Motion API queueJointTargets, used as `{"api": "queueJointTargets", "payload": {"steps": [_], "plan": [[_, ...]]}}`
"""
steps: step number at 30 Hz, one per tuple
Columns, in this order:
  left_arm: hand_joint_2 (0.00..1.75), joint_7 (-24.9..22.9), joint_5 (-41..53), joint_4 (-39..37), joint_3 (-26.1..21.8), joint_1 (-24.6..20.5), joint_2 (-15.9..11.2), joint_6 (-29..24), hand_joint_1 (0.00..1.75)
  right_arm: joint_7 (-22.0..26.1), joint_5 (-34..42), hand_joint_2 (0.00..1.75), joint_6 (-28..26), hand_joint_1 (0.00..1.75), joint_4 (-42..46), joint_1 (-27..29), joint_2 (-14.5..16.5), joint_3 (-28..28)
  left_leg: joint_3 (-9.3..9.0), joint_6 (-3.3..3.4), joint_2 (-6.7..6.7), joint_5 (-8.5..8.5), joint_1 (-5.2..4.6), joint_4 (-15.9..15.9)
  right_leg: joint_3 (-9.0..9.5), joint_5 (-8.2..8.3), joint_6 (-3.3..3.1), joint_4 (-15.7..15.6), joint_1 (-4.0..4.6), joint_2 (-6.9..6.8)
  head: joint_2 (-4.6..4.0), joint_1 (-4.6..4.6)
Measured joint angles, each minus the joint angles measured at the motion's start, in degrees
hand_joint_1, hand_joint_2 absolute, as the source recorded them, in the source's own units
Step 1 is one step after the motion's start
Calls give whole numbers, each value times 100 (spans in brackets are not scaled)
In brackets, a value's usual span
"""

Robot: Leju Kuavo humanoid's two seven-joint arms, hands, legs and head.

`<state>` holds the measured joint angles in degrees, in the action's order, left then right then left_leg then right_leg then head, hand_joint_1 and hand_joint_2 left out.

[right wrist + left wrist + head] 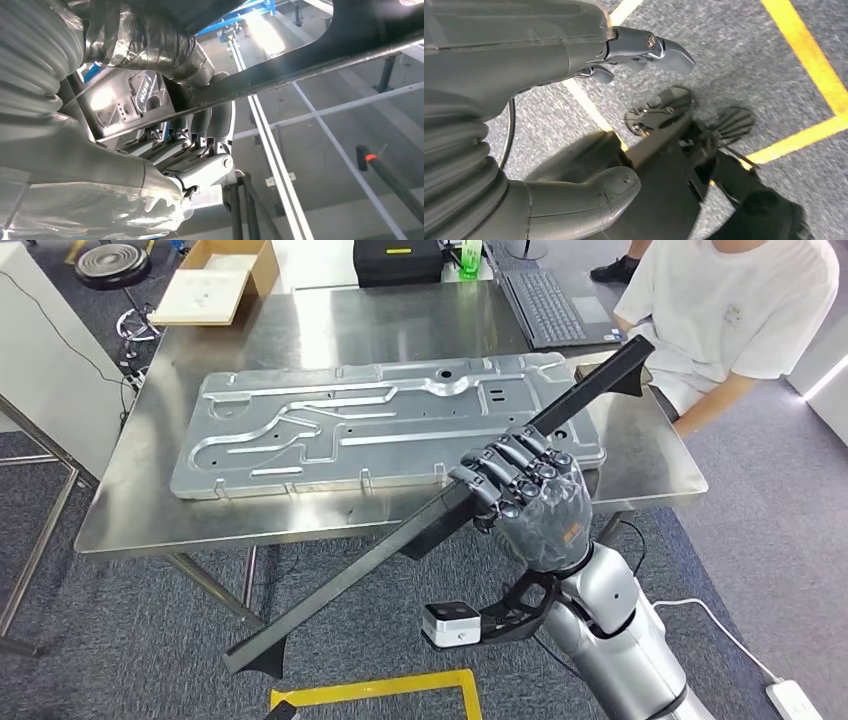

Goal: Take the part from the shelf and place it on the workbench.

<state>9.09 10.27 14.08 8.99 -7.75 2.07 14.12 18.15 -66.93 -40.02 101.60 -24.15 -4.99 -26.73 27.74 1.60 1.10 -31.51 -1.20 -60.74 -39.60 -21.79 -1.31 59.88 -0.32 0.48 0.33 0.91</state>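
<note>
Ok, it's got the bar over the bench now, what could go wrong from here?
1. The bar is long and the right hand grips it near the middle only; it could twist or slip as it is lowered.
2. Its far end points toward the person seated beside the bench; a swing could hit them or the laptop.
3. The metal panel covers much of the bench, so the bar may land on it and slide.

A long, narrow black metal bar [400,540] with a small triangular bracket at each end sits gripped near its middle in the right hand [530,502]. It runs on a slant: one end reaches out past the fingers over the grey stainless-steel workbench [140,510], the other drops back below the hand, off the bench's near edge, above the floor.
</note>
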Motion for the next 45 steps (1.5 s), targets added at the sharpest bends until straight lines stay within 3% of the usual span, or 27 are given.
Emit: {"api": "queueJointTargets", "payload": {"steps": [2,4,5,6,9,10,11,14,16,19,20,21,22,25,27,31,34,36,37,38,39,41,45], "plan": [[175,-13,-7,0,1,-15,8,-21,0,5,0,175,0,175,-1,-5,-1,-1,336,-74,-33,-170,42,-578,93,-35,-45,-60,-15,-14,0,2],[175,-30,-8,0,1,-20,12,-35,0,8,0,175,0,175,-2,-8,-1,-2,759,-146,-45,-482,107,-1159,139,-82,-62,-76,-16,-17,0,3],[175,-35,-8,0,1,-17,12,-40,0,8,0,175,0,175,-2,-5,-2,-2,904,-175,-50,-549,138,-1278,156,-105,-60,-76,-18,-14,0,4],[175,-36,-9,0,1,-14,12,-44,0,10,0,175,0,175,-2,-2,-2,-2,973,-198,-56,-489,167,-1234,175,-127,-54,-74,-23,-9,0,4],[175,-29,-15,0,1,-15,13,-43,0,37,0,175,0,175,-2,-1,-3,-2,751,-231,-67,252,220,-287,262,-188,-2,-66,-40,-1,0,3],[175,-26,-19,0,0,-19,13,-41,0,45,0,175,0,175,-2,-3,-3,-2,671,-218,-70,370,212,-9,276,-200,26,-62,-42,-1,0,3],[175,-23,-24,0,1,-21,15,-39,0,49,-1,175,0,175,-3,-4,-3,-3,625,-190,-72,443,199,149,278,-210,62,-58,-41,-1,0,2],[175,-14,-37,0,2,-7,20,-37,0,60,-10,175,0,175,-2,1,-3,-4,597,-60,-71,520,172,206,282,-229,179,-55,-42,-2,0,1],[175,-2,-45,0,1,-14,25,-38,0,62,-29,175,-1,175,-1,-4,-3,-4,573,23,-77,578,183,255,213,-385,221,128,-45,-11,0,1],[175,16,-53,0,-1,-29,21,-43,0,50,-115,175,-2,175,-2,13,-5,-4,571,92,-84,592,148,268,-229,-929,229,1128,-44,-20,0,0],[175,19,-54,0,0,-26,19,-44,0,43,-157,175,-1,175,-3,24,-6,-4,573,103,-84,587,129,262,-357,-1028,227,1418,-43,-20,0,0],[175,22,-53,0,1,-22,19,-44,0,37,-191,175,-1,175,-3,34,-7,-4,573,112,-82,580,112,254,-401,-1022,217,1528,-41,-20,0,0],[175,25,-53,0,1,-19,20,-44,0,32,-212,175,-1,175,-3,38,-8,-4,571,118,-78,572,98,246,-333,-912,198,1412,-37,-20,0,0],[175,38,-55,0,2,-23,22,-44,0,26,-228,175,-2,175,-1,30,-8,-4,558,102,-65,537,65,218,231,-457,97,339,7,-27,0,1],[175,46,-56,0,2,-24,23,-45,0,20,-229,175,-1,175,-1,24,-8,-4,566,64,-65,520,55,207,403,-399,65,-8,43,-32,0,1],[175,52,-56,0,2,-28,21,-46,0,4,-238,175,-1,175,-1,18,-8,-4,598,-41,-58,413,58,105,457,-371,16,-106,13,-60,0,3],[175,53,-56,0,2,-26,21,-47,0,-11,-250,175,0,175,-2,14,-6,-4,1017,-142,-66,-48,120,-779,494,-369,-25,-144,-7,-126,0,9],[175,55,-55,0,2,-8,20,-48,0,-17,-228,175,0,175,-3,20,-7,-5,1290,-192,-69,-181,165,-1288,492,-384,-27,-132,-6,-149,0,8],[175,57,-55,0,2,2,19,-49,0,-18,-209,175,0,175,-2,21,-7,-5,1292,-209,-72,-94,183,-1262,492,-392,-20,-124,-10,-154,0,8],[175,61,-54,0,2,8,16,-49,0,-16,-190,175,0,175,-2,22,-7,-6,1187,-220,-76,87,200,-1022,495,-402,-8,-113,-16,-156,0,8],[175,66,-55,0,2,9,13,-50,0,-13,-171,175,0,175,-1,21,-6,-7,1014,-227,-82,298,215,-642,499,-415,9,-99,-22,-155,0,8],[175,74,-56,0,3,-2,8,-53,0,-5,-140,175,0,175,-1,20,-5,-6,709,-211,-88,534,207,3,490,-435,56,-69,-16,-148,0,8],[175,101,-50,0,8,3,5,-64,0,46,-108,175,-1,175,2,24,-4,-7,622,-94,-76,558,177,215,472,-440,165,-59,-20,-143,0,6]]}}
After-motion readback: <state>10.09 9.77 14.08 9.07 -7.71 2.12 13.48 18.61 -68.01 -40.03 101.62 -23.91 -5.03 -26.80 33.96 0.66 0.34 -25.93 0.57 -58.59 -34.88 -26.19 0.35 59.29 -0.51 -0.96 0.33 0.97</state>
